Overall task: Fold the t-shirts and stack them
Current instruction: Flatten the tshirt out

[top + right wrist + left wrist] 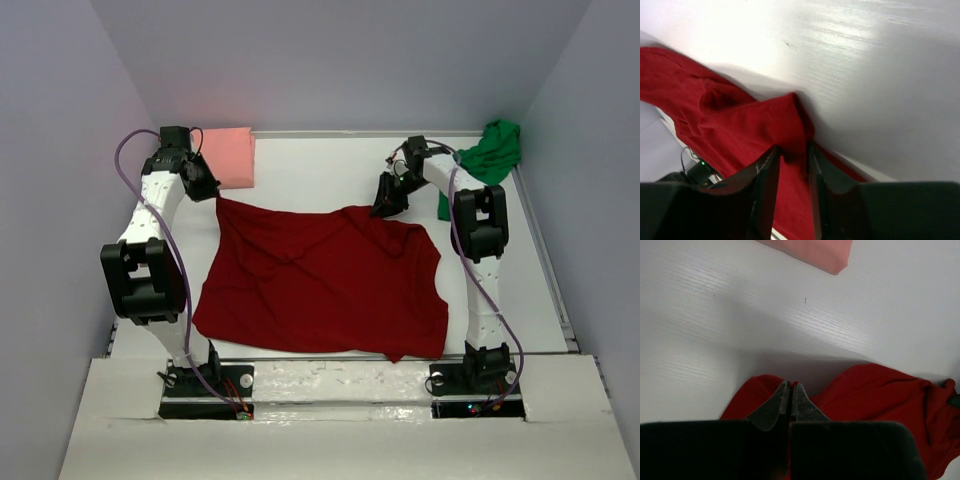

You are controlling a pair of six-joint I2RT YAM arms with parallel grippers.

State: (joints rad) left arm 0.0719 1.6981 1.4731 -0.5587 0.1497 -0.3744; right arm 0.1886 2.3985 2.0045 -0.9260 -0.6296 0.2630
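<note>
The dark red t-shirt [320,280] lies spread across the middle of the table, wrinkled. My left gripper [207,190] is shut on the shirt's far left corner. In the left wrist view that gripper [790,384] has its fingers pressed together, with red cloth [880,390] pinched between them. My right gripper [385,207] is at the shirt's far right edge. Its jaws [793,148] stand partly open, straddling a raised fold of the red shirt [740,125]. The salmon pink t-shirt [228,155] lies folded at the far left. The green t-shirt [492,152] is bunched at the far right.
The white table [330,170] has raised edges and grey walls on three sides. The folded pink shirt [815,250] lies just beyond my left gripper. Both arm bases stand at the near edge, below the red shirt's hem.
</note>
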